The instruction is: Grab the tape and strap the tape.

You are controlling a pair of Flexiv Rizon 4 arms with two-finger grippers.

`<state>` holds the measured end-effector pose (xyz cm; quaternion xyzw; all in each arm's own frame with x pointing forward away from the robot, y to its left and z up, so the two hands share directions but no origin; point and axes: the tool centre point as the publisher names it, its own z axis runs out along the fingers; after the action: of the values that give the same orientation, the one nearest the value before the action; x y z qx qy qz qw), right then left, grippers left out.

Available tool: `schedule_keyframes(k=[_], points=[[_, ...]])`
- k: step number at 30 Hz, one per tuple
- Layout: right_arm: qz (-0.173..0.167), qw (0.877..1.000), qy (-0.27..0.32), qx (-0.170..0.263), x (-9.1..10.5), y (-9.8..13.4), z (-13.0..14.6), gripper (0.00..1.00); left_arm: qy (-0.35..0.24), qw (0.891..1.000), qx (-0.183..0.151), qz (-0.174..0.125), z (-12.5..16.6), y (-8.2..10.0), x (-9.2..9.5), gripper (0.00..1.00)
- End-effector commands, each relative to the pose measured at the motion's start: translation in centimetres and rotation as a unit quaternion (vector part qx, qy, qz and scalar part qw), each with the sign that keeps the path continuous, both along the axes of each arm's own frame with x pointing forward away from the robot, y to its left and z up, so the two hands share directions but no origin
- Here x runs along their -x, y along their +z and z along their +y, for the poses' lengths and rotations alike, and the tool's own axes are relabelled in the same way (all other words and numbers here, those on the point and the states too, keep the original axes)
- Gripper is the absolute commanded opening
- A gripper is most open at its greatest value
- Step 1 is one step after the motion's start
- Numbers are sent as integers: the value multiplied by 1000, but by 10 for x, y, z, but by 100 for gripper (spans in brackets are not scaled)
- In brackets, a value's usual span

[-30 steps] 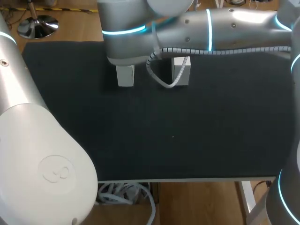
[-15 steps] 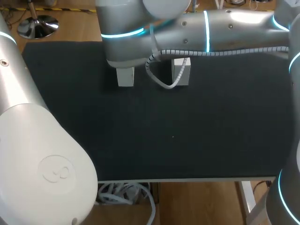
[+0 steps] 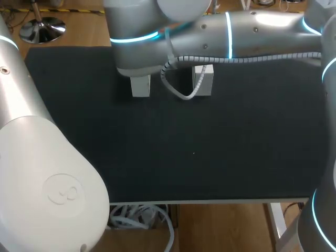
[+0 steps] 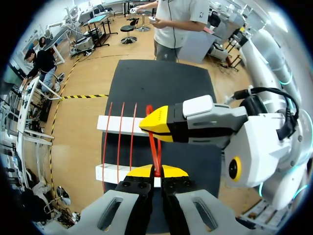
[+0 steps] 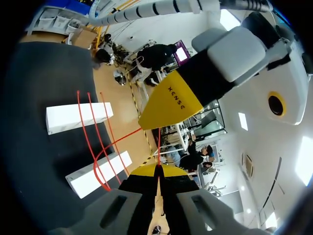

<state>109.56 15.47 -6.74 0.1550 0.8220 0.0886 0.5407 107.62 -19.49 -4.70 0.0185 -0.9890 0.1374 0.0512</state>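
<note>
Tape [image 4: 155, 149] loops a few times across the white blocks [image 4: 120, 125]. Left gripper [image 4: 156, 171] and right gripper [image 5: 157, 170] both pinch it near those blocks, so strapping looks unfinished.

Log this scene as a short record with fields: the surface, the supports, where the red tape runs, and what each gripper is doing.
Surface: black table mat
Supports: two white rectangular blocks, side by side, apart
Tape: thin red tape, three strands across both blocks, one loop rising toward the fingers
Left gripper: fingers shut on the tape, over the nearer block
Right gripper: fingers shut on the tape, close to the other gripper
Head view: right arm reaches across the blocks, hiding both grippers
</note>
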Motion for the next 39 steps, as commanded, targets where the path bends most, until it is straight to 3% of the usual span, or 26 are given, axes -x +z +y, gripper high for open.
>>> schedule_keyframes(k=[1, 39], points=[[3, 1000, -1, 1, 0, 2, 2, 0, 0, 1000, -2, 1, 0, 1, 0, 0], [-20, 1000, -4, 14, -5, 10, -8, 0, 0, 1000, -2, 1, 0, 1, 0, 0]])
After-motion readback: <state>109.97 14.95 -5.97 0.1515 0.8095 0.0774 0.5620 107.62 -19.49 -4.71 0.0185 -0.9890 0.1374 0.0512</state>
